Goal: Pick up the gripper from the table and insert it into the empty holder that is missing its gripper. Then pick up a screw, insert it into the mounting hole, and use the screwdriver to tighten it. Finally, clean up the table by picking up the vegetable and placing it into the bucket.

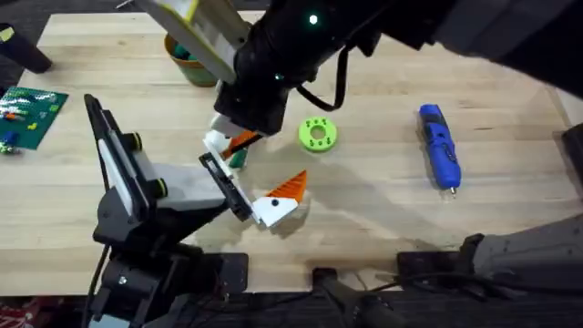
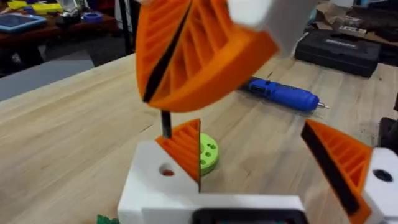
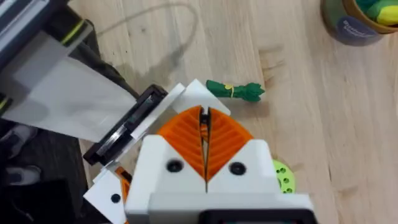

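Now the gripper (image 1: 281, 199) sits at the holder (image 1: 226, 185) near the table's (image 1: 383, 219) middle. Right pincer (image 3: 204, 134) hovers above it, pads pressed together, holding a thin dark pin. Left pincer's (image 2: 186, 155) state: open. Screwdriver (image 1: 440, 146) lies right, bucket (image 1: 187, 59) far left.

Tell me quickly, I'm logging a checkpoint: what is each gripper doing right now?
Left gripper: open, holding nothing.
Right gripper: shut on a thin dark pin, probably a screw.
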`<move>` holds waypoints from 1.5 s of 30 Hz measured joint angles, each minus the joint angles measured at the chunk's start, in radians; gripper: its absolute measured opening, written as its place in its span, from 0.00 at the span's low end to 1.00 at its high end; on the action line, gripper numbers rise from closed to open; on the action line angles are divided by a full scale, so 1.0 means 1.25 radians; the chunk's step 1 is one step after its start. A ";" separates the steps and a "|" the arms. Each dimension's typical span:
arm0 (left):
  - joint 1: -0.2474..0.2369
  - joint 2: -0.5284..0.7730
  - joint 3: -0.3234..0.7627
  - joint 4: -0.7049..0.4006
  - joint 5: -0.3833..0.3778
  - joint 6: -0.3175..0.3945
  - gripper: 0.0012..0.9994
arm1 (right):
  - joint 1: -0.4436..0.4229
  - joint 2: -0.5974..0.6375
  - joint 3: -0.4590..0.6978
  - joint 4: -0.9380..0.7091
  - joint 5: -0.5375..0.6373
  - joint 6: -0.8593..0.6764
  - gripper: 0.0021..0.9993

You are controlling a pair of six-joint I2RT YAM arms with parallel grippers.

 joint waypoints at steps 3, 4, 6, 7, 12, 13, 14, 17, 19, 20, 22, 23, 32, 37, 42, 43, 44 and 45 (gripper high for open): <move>0.000 0.000 0.000 0.000 0.000 0.000 0.99 | 0.000 0.000 0.000 -0.001 -0.001 0.000 0.00; 0.000 0.000 0.000 0.000 0.000 0.000 0.99 | 0.000 0.000 0.000 -0.001 -0.002 0.001 0.01; 0.000 0.000 0.000 0.000 0.000 0.000 0.99 | 0.000 0.000 -0.001 -0.003 -0.003 0.003 0.00; 0.000 0.000 0.000 0.000 0.000 0.000 0.99 | 0.000 0.001 -0.001 -0.005 -0.004 0.004 0.00; 0.000 0.000 0.000 0.000 0.000 0.000 0.99 | 0.000 0.005 -0.003 -0.008 -0.004 0.015 0.01; 0.000 0.000 0.000 0.000 0.000 0.000 0.99 | 0.000 0.005 -0.004 -0.009 -0.004 0.016 0.01; 0.000 0.000 0.000 0.000 0.000 0.000 0.99 | 0.000 0.005 -0.004 -0.010 -0.004 0.018 0.00; 0.000 0.000 0.000 0.000 0.000 0.000 0.99 | 0.000 0.005 -0.004 -0.009 -0.004 0.018 0.01; 0.000 0.000 0.000 0.000 0.000 0.000 0.99 | 0.000 0.005 -0.004 -0.009 -0.004 0.018 0.00; 0.000 0.000 0.000 0.000 0.000 0.000 0.99 | 0.000 0.005 -0.004 -0.010 -0.004 0.018 0.01; 0.000 0.000 0.000 0.000 0.000 0.000 0.99 | 0.001 0.006 -0.004 -0.010 -0.004 0.019 0.00; 0.000 0.000 0.000 0.000 0.000 0.000 0.99 | 0.003 0.006 -0.004 -0.010 -0.005 0.020 0.00; 0.000 0.000 0.000 0.000 0.000 0.000 0.99 | 0.012 0.025 -0.004 -0.011 -0.007 0.021 0.01; 0.000 0.000 0.000 0.000 0.000 0.000 0.99 | 0.012 0.026 -0.005 -0.014 -0.007 0.021 0.01; 0.000 0.000 0.000 0.000 0.000 0.000 0.99 | 0.012 0.026 -0.005 -0.016 -0.007 0.021 0.01; 0.000 0.000 0.000 0.000 0.000 0.000 0.99 | 0.012 0.026 -0.005 -0.016 -0.007 0.021 0.01; 0.000 0.000 0.000 0.000 0.000 0.000 0.99 | 0.012 0.026 -0.005 -0.016 -0.007 0.021 0.01; 0.000 0.000 0.000 0.000 0.000 0.000 0.99 | 0.012 0.026 -0.005 -0.016 -0.007 0.021 0.01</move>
